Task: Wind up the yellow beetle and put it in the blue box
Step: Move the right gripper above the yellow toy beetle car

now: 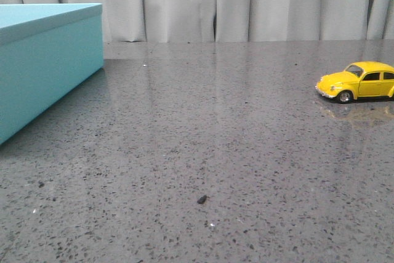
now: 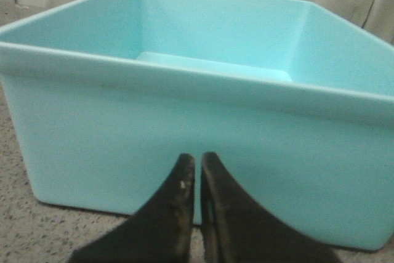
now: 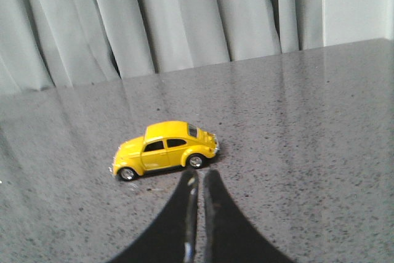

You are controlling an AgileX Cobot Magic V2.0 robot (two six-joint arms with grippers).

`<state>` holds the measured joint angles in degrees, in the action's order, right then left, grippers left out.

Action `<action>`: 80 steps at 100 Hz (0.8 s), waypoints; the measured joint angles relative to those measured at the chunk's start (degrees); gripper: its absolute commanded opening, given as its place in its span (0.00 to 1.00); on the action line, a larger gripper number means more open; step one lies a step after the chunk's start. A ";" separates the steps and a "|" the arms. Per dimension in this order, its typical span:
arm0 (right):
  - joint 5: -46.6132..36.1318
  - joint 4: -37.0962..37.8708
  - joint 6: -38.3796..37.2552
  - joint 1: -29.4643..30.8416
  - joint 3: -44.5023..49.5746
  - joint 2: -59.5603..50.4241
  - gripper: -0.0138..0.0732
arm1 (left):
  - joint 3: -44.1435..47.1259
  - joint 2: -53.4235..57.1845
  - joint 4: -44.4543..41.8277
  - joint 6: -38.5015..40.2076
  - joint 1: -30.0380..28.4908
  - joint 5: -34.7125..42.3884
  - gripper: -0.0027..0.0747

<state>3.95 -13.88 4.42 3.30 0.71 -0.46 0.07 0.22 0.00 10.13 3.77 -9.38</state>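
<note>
The yellow beetle (image 1: 359, 82) stands on its wheels at the table's right edge in the front view, nose to the left. It also shows in the right wrist view (image 3: 165, 149), just beyond my right gripper (image 3: 198, 173), which is shut and empty, tips near its rear wheel. The blue box (image 1: 43, 60) stands at the far left. In the left wrist view the box (image 2: 203, 146) is open-topped and empty inside. My left gripper (image 2: 197, 158) is shut and empty, close before the box's near wall. Neither gripper shows in the front view.
The grey speckled tabletop (image 1: 203, 152) carries a small dark crumb (image 1: 201, 199) near the front middle. Grey curtains (image 1: 246, 1) hang behind the table's far edge.
</note>
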 measured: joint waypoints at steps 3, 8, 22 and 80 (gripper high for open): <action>0.00 -1.01 0.00 0.00 0.00 0.00 0.10 | 0.00 0.00 1.15 0.00 0.00 1.31 0.01; -0.09 -1.89 0.00 0.00 0.00 0.00 0.10 | 0.00 0.00 3.73 0.00 0.00 3.30 0.01; -0.25 -2.77 0.00 0.00 0.00 0.00 0.10 | 0.00 0.00 6.75 0.00 0.00 6.78 0.01; 8.66 -19.61 1.41 0.00 -9.75 0.25 0.10 | -5.58 0.00 20.00 0.16 0.00 -0.19 0.01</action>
<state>12.60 -33.49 5.83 3.30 -9.05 -0.20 -5.51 0.22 20.00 10.29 3.77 -9.57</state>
